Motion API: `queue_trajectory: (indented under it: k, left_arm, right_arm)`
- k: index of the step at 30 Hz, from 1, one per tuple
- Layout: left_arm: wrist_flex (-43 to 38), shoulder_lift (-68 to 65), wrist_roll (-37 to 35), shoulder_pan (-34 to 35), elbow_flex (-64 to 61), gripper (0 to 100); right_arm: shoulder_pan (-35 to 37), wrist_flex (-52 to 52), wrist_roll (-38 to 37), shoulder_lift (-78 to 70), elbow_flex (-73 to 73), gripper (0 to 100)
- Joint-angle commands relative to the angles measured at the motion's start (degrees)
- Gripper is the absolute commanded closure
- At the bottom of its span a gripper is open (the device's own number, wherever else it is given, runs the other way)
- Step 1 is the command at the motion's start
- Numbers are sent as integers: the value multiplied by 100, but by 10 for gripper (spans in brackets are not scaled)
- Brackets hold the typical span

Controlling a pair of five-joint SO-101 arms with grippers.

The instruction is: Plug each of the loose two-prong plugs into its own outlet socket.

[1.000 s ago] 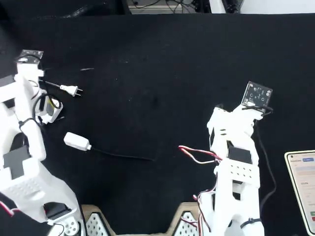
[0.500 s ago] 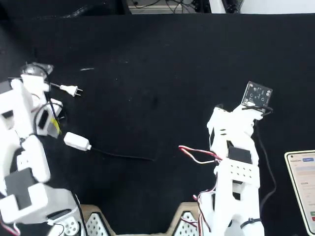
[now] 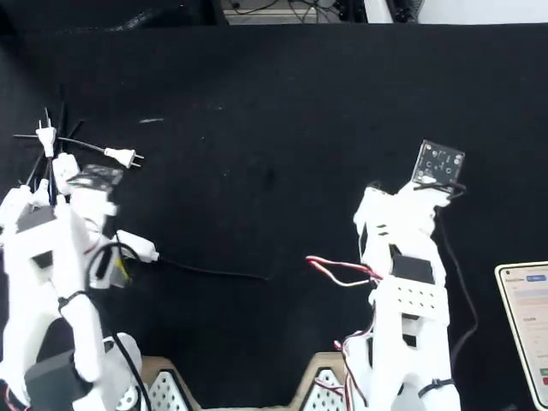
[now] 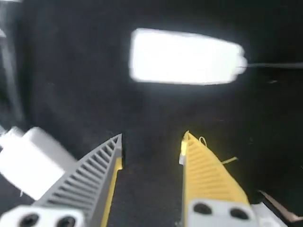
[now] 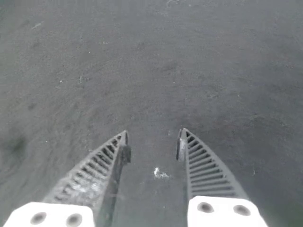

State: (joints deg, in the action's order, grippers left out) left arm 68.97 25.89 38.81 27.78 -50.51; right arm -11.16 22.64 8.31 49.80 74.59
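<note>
A white outlet socket block (image 3: 135, 246) lies at the left of the black table, its black cable (image 3: 214, 272) trailing right. In the left wrist view the block (image 4: 184, 56) sits just beyond my left gripper (image 4: 150, 142), which is open with nothing between its fingers. One two-prong plug (image 3: 125, 157) lies farther back on the cloth. Another white plug (image 3: 47, 137) sits at the far left among black cords. My right gripper (image 5: 151, 142) is open over bare cloth. The right arm (image 3: 402, 257) stands right of centre.
A phone (image 3: 524, 317) lies at the table's right edge. A white blocky piece (image 4: 28, 161) sits beside the left gripper's grey finger; I cannot tell what it is. Red and white wires (image 3: 338, 272) hang off the right arm.
The left arm has pulled back toward the front edge, bringing its gripper to the outlet block and uncovering a second plug at the far left. The right arm shifted slightly.
</note>
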Motion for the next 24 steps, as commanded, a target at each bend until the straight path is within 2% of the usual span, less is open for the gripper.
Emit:
queue_trajectory:
  k: [1, 6, 12, 16, 20, 24]
  left_arm:
    - [-114, 185, -193, -673, 31, 798]
    - [-844, 229, -1204, -1622, 57, 798]
    - [-211, 246, -1714, -2334, 884, 798]
    - [-211, 185, -1899, -2343, 1297, 798]
    - [-1064, 176, -2031, -2009, 1121, 798]
    - [-1829, 18, -1864, -1587, 593, 798]
  right_arm:
    - [123, 53, -9, 154, -119, 832]
    - [105, 53, -9, 154, -110, 832]
    - [105, 62, -9, 154, -101, 832]
    - [105, 62, -9, 154, -110, 832]
    - [105, 62, -9, 154, -101, 832]
    - [105, 62, -9, 154, -101, 832]
